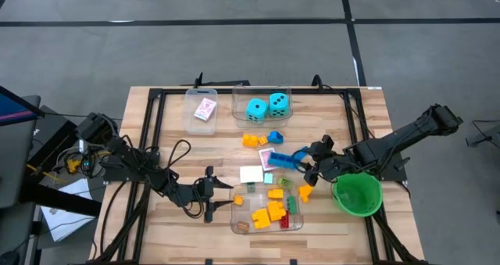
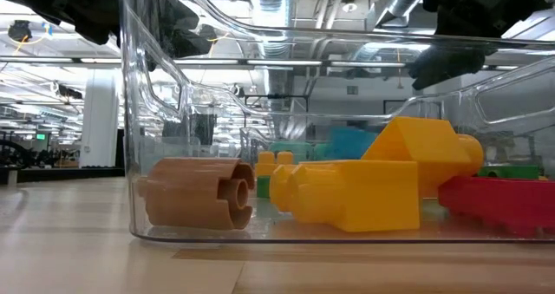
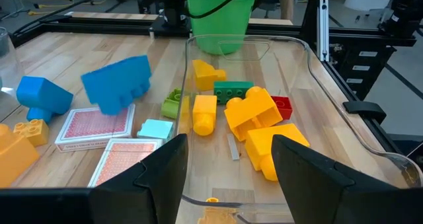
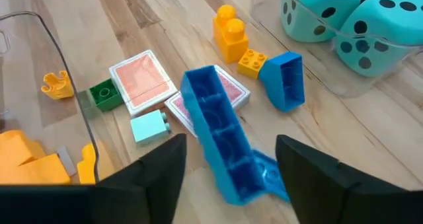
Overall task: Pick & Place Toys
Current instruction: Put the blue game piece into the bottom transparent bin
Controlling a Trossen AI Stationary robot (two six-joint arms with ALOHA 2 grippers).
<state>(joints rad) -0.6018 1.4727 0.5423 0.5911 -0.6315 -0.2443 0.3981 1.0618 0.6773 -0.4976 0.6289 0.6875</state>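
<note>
A long blue brick (image 4: 221,135) (image 1: 287,159) is tilted over two pink-backed cards (image 4: 142,78), with my right gripper (image 4: 231,148) (image 1: 307,163) open above it. Around the cards lie orange bricks (image 4: 231,32), a smaller blue brick (image 4: 285,78), a pale cyan block (image 4: 149,126) and a green brick (image 4: 102,93). A clear tub (image 3: 310,59) holds yellow (image 3: 258,115), red (image 3: 283,105) and green (image 3: 231,90) bricks. My left gripper (image 3: 230,145) (image 1: 223,197) stands open at the tub's left end, one finger outside its far long wall, one over the tub. My right gripper has the long blue brick below its two open fingers. The fingers slant down from the table's right side, along the brick. It is hollow underside up, slanting down away from them. My left gripper has the tub's corner wall (image 3: 183,164) beside one finger; whether they touch I cannot tell.
The green bowl (image 1: 358,195) stands on the right, beside the tub. At the back, one clear tub holds two cyan dice (image 1: 266,106) and a smaller one (image 1: 201,109) holds a card. A brown cylinder (image 2: 199,192) lies in the near tub. A black frame (image 1: 156,124) rims the table.
</note>
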